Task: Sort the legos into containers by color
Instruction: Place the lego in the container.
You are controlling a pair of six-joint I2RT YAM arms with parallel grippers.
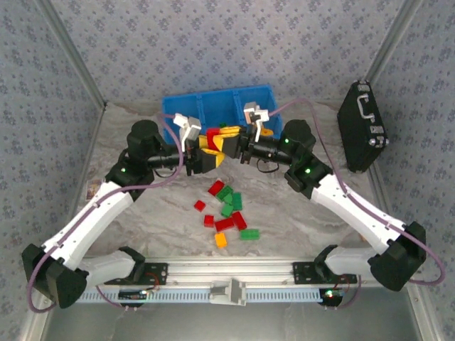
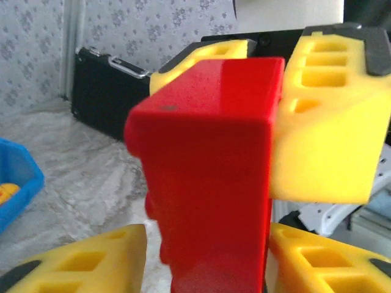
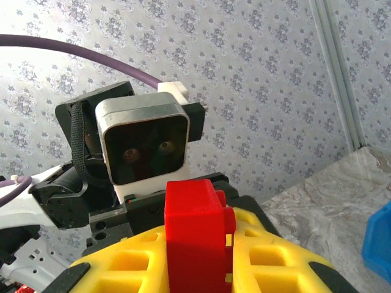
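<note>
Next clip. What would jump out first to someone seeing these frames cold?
The left gripper and right gripper meet nose to nose above mid-table, just in front of the blue tray. Both flank one red brick, which seems to be clamped by the right one only. Nearer the front edge, a loose scatter of red, green and orange bricks lies unsorted on the table, and a black case stands by the right wall.
</note>
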